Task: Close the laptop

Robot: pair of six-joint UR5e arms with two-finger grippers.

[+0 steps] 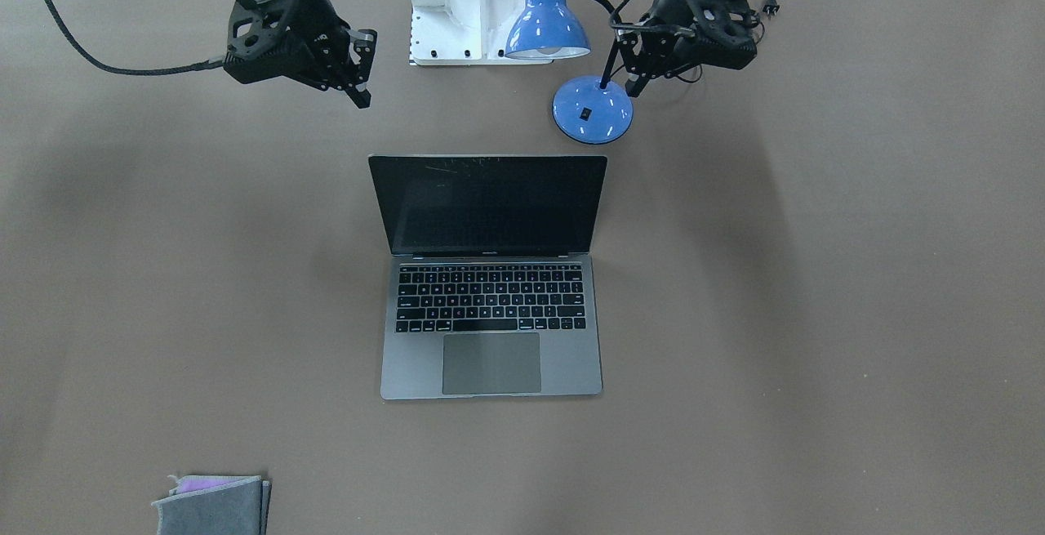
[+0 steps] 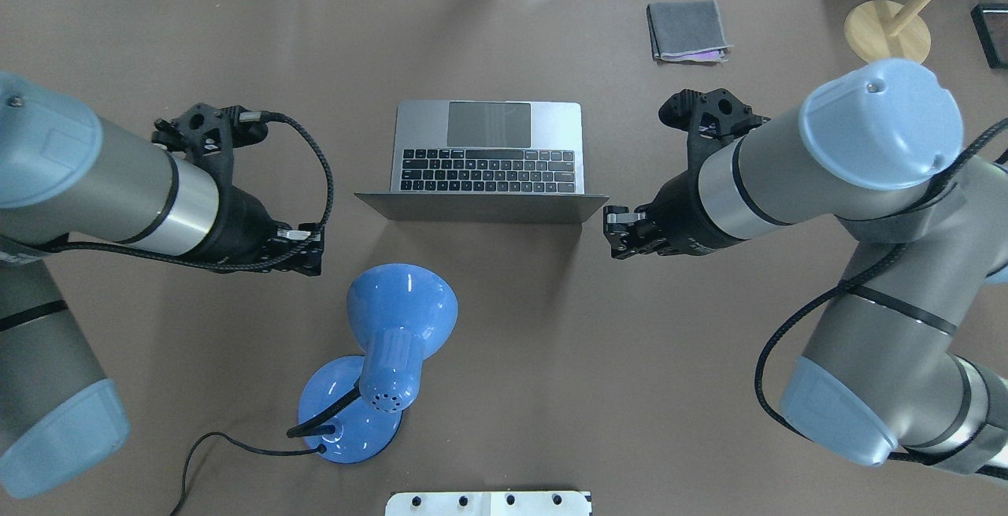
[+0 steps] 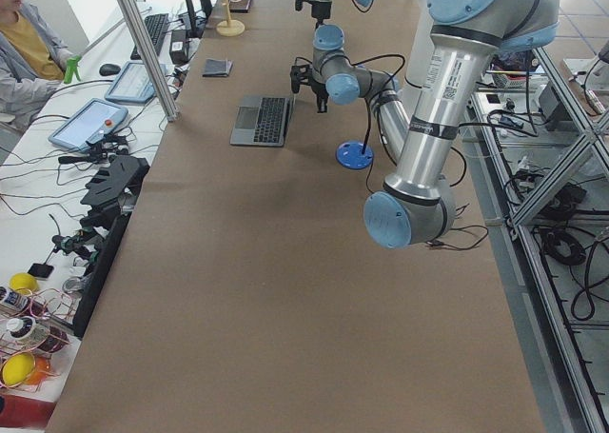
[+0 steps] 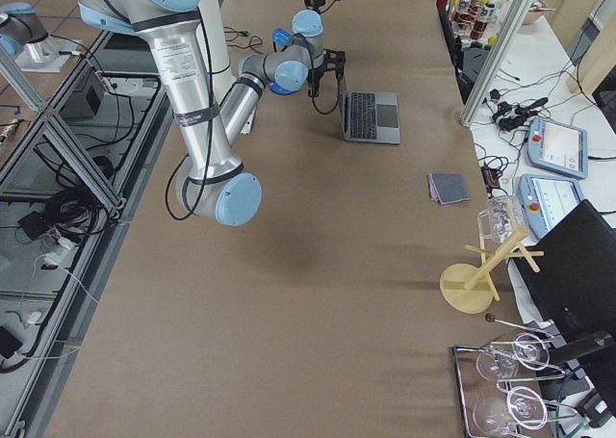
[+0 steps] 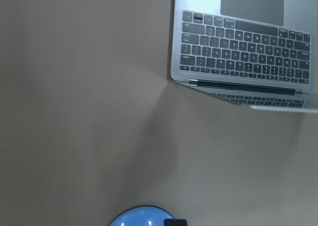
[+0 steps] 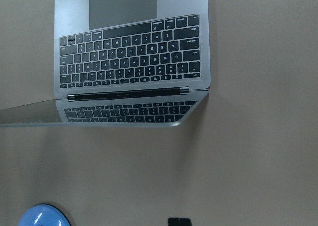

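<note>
The laptop [image 1: 490, 274] sat open in the middle of the table [image 1: 816, 314]. Its lid stood up on the robot's side and its keys faced the far side. Both tools hung behind the lid line, one off each end of it, and neither was touching it. The right tool [image 1: 362, 68] was shut and carried nothing, and so was the left tool [image 1: 630, 64].

My main worry was the push. Nothing braced the base, so a shove low on the back of the lid would likely have skated the whole laptop toward the far side instead of folding it. A push from one end only, which is where each tool stood, would probably have spun it on the table. A fast push past the balance point would have let the lid drop onto the keys.

The lamp [image 1: 547, 24] was the second hazard. Its base and neck stood right by the left tool, behind the lid's left end. I judged that a careless sweep of that arm could snag the neck or cord and tip the lamp onto the lid. The right arm had the cleaner path.
</note>
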